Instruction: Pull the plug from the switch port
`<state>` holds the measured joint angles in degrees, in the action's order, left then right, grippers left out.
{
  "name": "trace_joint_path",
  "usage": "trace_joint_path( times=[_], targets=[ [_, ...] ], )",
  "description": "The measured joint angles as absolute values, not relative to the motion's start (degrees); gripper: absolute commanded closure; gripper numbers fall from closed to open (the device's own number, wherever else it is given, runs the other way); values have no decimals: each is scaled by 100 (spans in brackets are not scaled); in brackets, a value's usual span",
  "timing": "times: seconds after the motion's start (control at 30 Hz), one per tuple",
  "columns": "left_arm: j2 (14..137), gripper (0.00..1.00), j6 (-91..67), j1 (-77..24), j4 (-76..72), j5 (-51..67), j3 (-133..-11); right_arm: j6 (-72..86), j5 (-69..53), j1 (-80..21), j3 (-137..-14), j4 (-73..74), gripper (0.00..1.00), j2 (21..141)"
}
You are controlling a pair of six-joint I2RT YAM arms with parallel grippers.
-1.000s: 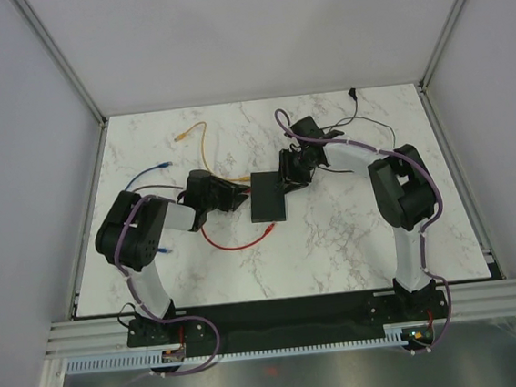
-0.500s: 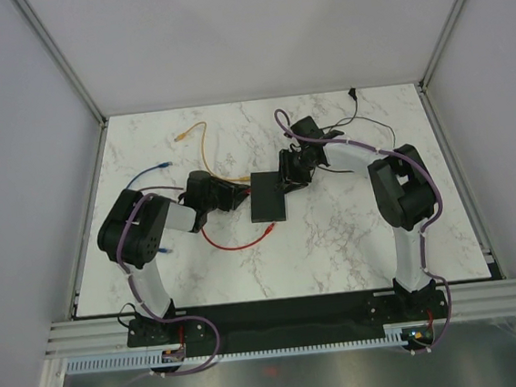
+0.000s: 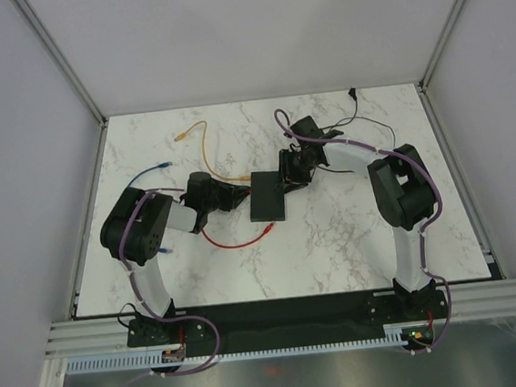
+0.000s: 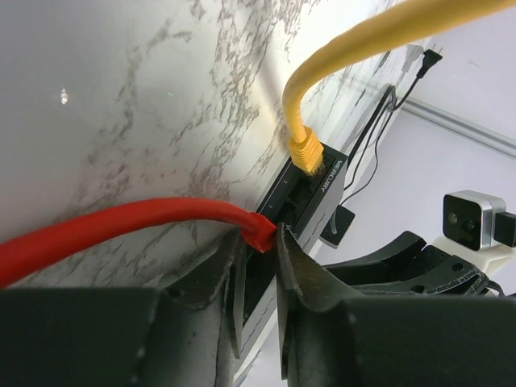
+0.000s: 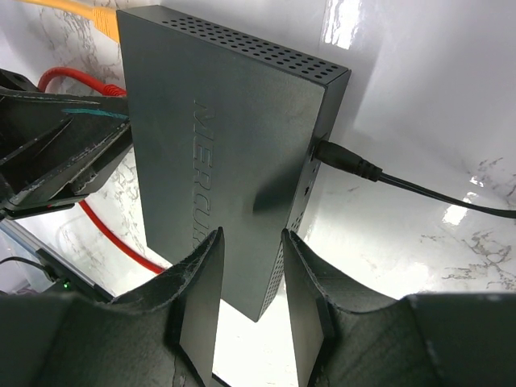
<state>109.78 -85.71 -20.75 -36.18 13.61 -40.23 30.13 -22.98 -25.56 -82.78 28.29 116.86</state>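
Left of the switch, the left pincer has its jaws narrowly apart around the red plug, which looks seated in its port. Whether they truly bite I cannot tell. They should grip the plug's body, not the cable, then draw straight out along the desk. On the switch's other side, the right pincer is partly open around its edge and should brace it. Farther along the switch, the yellow plug fills another port and is best left untouched.
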Motion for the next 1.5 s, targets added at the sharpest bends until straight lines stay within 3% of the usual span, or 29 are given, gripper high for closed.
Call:
trace_joint_path(
  times=[0.13, 0.2, 0.53, 0.63, 0.77, 0.87, 1.33, 1.5],
  targets=[
    [11006, 87, -8571, -2075, -3684, 1356, -4021, 2954, -2202, -2593, -8355, 2921, 56, 11695],
    [11028, 98, -8571, -2075, -3734, 1358, -4018, 2871, -2093, -2650, -8455, 3044, 56, 11708],
    [11113, 98, -8532, -2086, -3977, 1361, -3992, 2694, -1861, -3435, -9185, 3374, 56, 11760],
    [11135, 98, -8449, -2088, -4071, 1363, -3966, 2683, -1984, -3656, -9244, 3332, 67, 11872],
    [11218, 98, -8438, -2093, -4508, 1363, -3806, 2711, -2126, -3782, -9220, 3277, 92, 12060],
    [11284, 98, -8438, -2097, -4834, 1363, -3686, 2779, -2241, -3776, -9087, 3107, 100, 12097],
    [11537, 98, -8449, -2104, -5774, 1363, -3398, 3041, -2593, -3813, -8899, 2381, 100, 12339],
    [11928, 98, -8431, -2108, -6746, 1409, -3249, 3098, -2473, -3837, -8724, 2161, 100, 12302]
  ],
)
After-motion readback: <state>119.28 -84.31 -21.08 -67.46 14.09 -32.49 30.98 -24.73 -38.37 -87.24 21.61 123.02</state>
